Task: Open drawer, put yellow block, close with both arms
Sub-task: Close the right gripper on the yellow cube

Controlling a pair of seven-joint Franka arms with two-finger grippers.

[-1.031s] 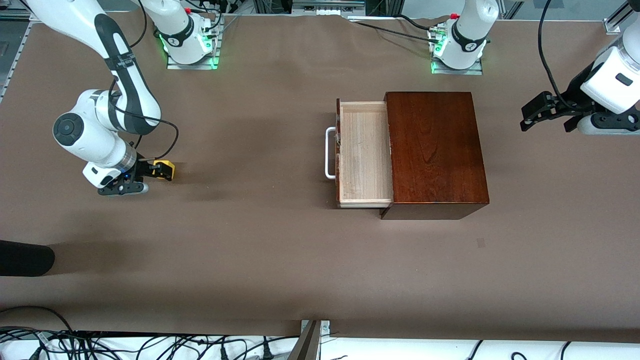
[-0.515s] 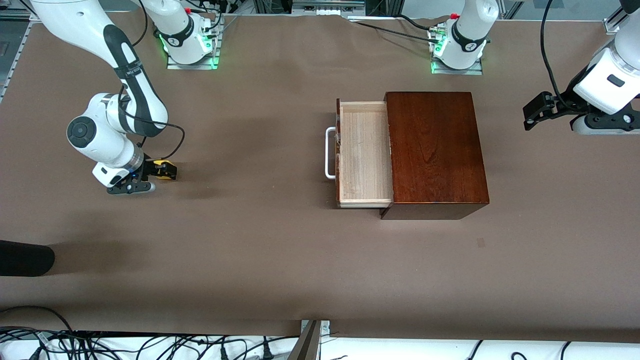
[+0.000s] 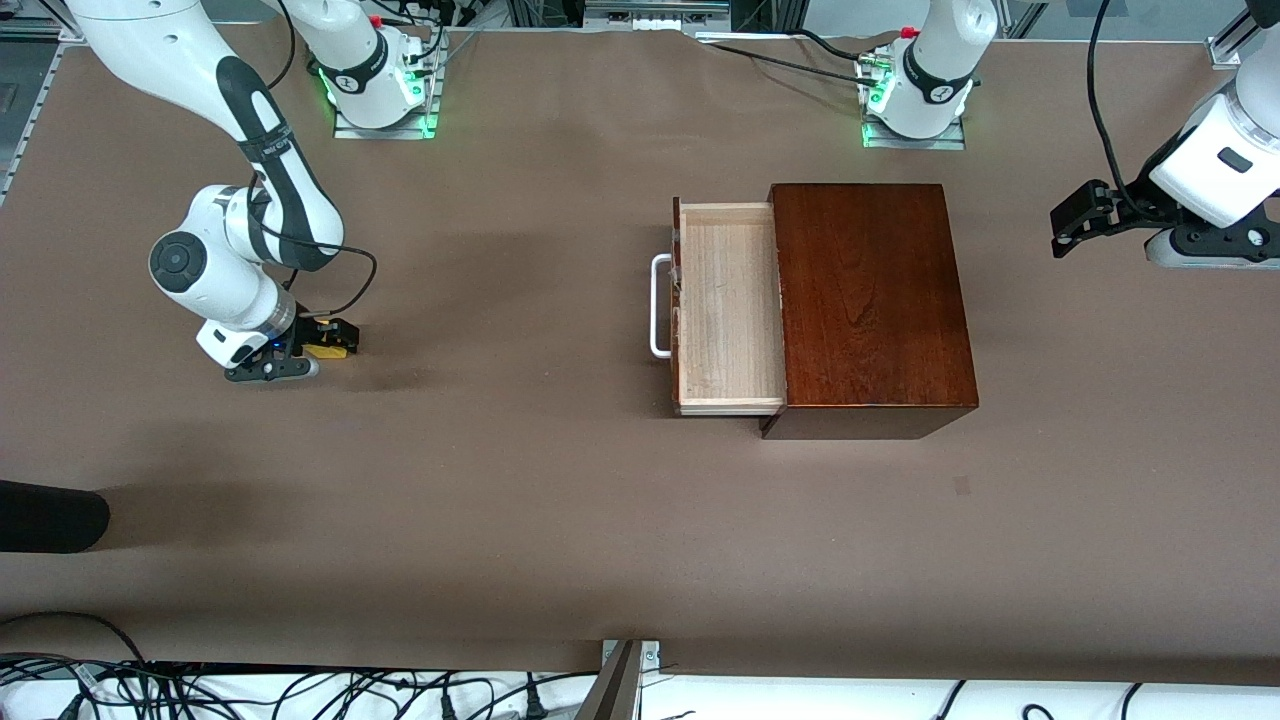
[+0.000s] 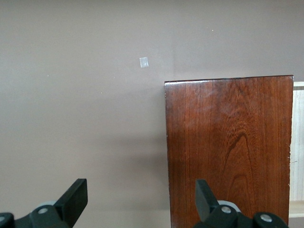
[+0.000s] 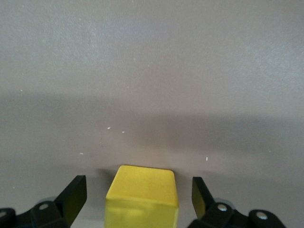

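The yellow block (image 3: 326, 350) sits on the brown table toward the right arm's end. My right gripper (image 3: 330, 340) is down at it and open. In the right wrist view the block (image 5: 142, 194) lies between the two fingers (image 5: 73, 194), with a gap on each side. The drawer (image 3: 728, 305) is pulled out of the dark-brown box (image 3: 870, 300), its white handle (image 3: 658, 305) facing the right arm's end, and its tray is empty. My left gripper (image 3: 1066, 222) is open and empty, held up over the table at the left arm's end; its wrist view shows the box top (image 4: 228, 152).
A black object (image 3: 50, 515) lies at the table edge nearer to the camera, at the right arm's end. A small pale patch (image 3: 961, 486) marks the table nearer to the camera than the box. Cables run along the front edge.
My right arm's wrist has shifted toward the block, bringing its open fingers closer around it. My left arm has drawn back slightly toward the table's end. Drawer and block have not moved.
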